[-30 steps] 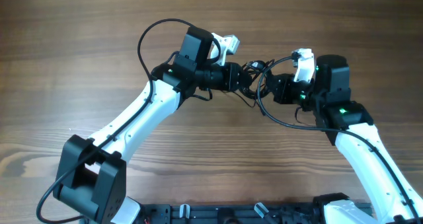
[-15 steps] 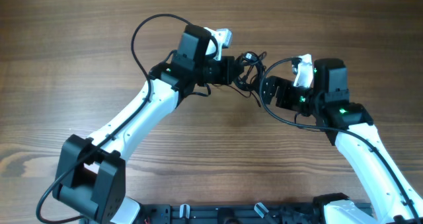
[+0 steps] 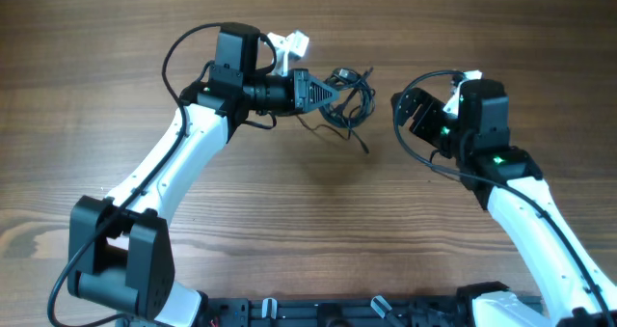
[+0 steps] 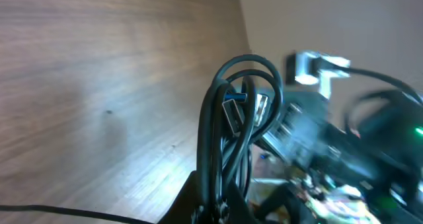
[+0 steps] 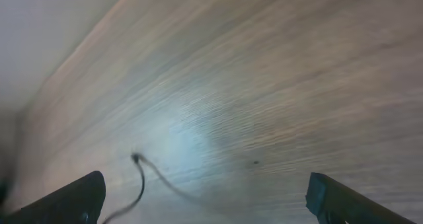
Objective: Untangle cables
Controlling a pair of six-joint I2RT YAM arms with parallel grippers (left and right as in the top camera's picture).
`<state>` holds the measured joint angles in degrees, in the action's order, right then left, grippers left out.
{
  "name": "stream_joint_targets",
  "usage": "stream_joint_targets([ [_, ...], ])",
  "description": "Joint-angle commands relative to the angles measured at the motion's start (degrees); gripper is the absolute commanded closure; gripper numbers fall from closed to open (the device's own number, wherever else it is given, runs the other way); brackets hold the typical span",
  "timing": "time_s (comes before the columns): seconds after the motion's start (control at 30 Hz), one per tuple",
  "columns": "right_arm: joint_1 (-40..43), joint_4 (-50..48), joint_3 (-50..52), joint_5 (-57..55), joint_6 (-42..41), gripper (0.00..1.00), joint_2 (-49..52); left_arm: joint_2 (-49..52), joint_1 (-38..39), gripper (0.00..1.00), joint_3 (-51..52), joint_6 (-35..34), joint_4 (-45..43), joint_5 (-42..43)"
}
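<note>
**A:** What surrounds the work, and does anything crowd it?

**B:** A wooden desk (image 3: pixel 106 47) lies all round. The left arm's thick black lead (image 3: pixel 172 62) arcs at the upper left of the overhead view. The right arm's lead (image 3: pixel 416 158) loops right of centre. Both stay apart from the tangle. A strip of bare desk separates the two claws.

**A:** And the cables?

**B:** The cables (image 3: pixel 349 94) are upper centre in the overhead view, thin black loops bunched just right of the left claw (image 3: pixel 326 89). One tail (image 3: pixel 364 144) trails down toward mid-frame. From the left wrist the loops rise from the bottom centre, with a blue-tongued plug (image 4: pixel 232 110) among them. The right arm (image 4: pixel 344 151) is a blur behind.

**A:** How do the claws stand?

**B:** The left claw is pinched tight on the tangle. The right claw (image 3: pixel 405 108) is near it but not touching. Its fingers (image 5: pixel 69 199) sit in the lower corners of its wrist view, spread wide with nothing held. The thin tail shows at the lower left there. I cannot tell whether its tip meets the desk.
</note>
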<state>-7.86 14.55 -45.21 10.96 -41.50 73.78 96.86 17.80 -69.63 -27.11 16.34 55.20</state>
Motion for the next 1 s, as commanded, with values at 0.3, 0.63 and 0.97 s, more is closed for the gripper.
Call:
stream_joint_targets([
  [0.3,6.8,-10.1,0.1,41.8,23.5,0.00,8.0,-1.6,-1.9,0.96,-0.6,1.4,-1.5,13.2],
  [0.63,6.8,-40.7,0.1,67.1,11.8,0.00,24.5,-1.6,-2.6,0.96,-0.6,1.4,-5.3,15.9],
  [0.97,2.5,-62.9,0.1,60.7,-6.7,0.00,25.8,-1.6,-2.5,0.96,-0.6,1.1,-5.4,12.2],
])
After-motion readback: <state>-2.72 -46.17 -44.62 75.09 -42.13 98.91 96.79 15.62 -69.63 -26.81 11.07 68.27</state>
